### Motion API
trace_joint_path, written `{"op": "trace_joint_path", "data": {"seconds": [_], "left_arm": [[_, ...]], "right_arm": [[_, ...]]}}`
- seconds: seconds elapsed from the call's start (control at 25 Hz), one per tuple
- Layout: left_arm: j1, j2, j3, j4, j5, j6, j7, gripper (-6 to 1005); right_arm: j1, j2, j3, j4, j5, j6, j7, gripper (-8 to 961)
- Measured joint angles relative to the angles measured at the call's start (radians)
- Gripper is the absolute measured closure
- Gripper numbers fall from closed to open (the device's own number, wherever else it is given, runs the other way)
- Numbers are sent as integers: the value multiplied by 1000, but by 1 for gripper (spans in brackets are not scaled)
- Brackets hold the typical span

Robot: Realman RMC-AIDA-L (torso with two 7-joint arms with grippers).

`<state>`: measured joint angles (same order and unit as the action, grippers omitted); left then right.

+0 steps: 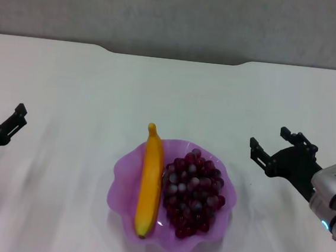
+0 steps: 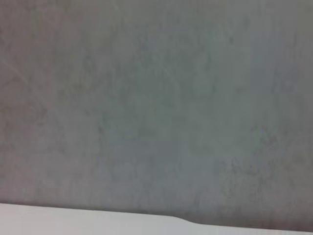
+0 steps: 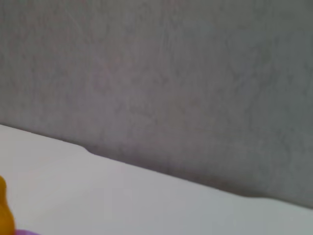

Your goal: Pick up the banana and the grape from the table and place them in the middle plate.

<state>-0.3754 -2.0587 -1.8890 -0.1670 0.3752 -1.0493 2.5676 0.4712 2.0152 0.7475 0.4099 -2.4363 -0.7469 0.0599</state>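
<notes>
1. Both fruits lie in the middle plate (image 1: 122, 178): the banana (image 1: 149, 181) runs along its left half with its stem poking over the far rim, and the grape (image 1: 192, 192) bunch fills the right half, touching the banana's side. By the look of it the placing is done.
2. The main risk from here is a stray sweep. If either arm swung inward low over the table (image 1: 71, 81), it could clip the wavy rim and slide the light plate, or roll the banana out over the edge it overhangs.
3. The banana's stem end has little plate under it, so I judge a nudge there would tip it out most easily.
4. The right gripper (image 1: 276, 147) hangs to the right of the plate, apart from it and from the grape, its fingers spread with nothing between them.
5. The left gripper (image 1: 2, 119) sits well off at the left edge, far from the banana; its fingers look parted and empty, though it is partly cut off, so I say that loosely.
6. The right wrist view catches only a sliver of banana and plate at its border; the left wrist view shows just wall and table edge.
</notes>
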Motion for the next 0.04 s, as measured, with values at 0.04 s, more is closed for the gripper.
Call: {"op": "trace_joint_path", "data": {"seconds": [0.04], "left_arm": [[1, 0, 0, 3, -1, 1, 3, 106]], "right_arm": [[1, 1, 3, 1, 12, -4, -27, 186]]}}
